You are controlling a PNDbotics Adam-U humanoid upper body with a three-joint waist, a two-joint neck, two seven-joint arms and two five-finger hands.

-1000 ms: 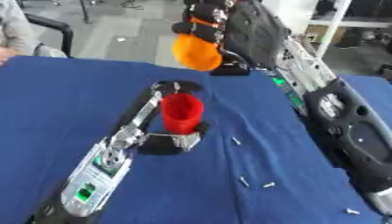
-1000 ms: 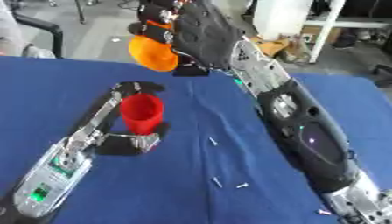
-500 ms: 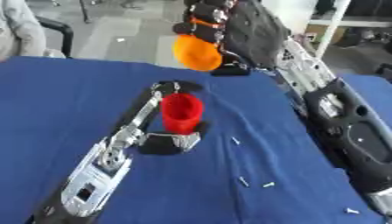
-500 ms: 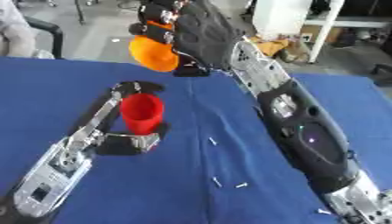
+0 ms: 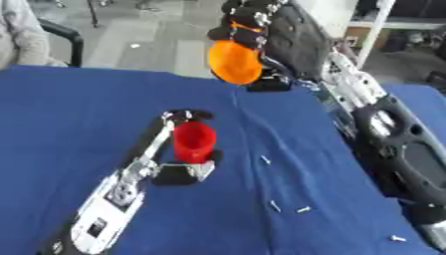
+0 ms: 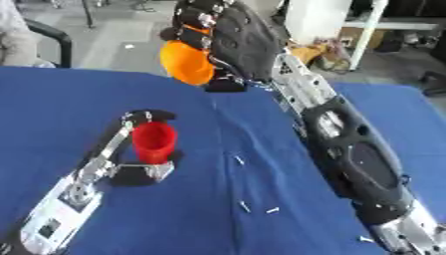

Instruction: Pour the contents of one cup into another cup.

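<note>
Left eye view showed the right hand (image 5: 266,30) raised above the far edge of the table (image 5: 69,114), fingers curled round an orange cup (image 5: 233,62). The cup hung in the air, tilted, rounded base facing the camera, well apart from the cloth below. Right arm (image 6: 348,154) ran in from the lower right, black with silver joints, crossing the right side of the blue tablecloth.

Left hand (image 5: 187,144) hung above the cloth near the centre, its fingers and thumb closed around a red cup (image 5: 193,141). Red cup was held upright above the table, open mouth up; contents could not be made out. Left arm (image 5: 109,204) stretched from the lower left corner up to that hand, silver and black.

Orange cup sat above and behind the red cup, slightly to its right, not touching it.

Several small white bits (image 5: 275,205) lay scattered on the cloth to the right of the red cup and toward the near edge; shape too small to tell.
</note>
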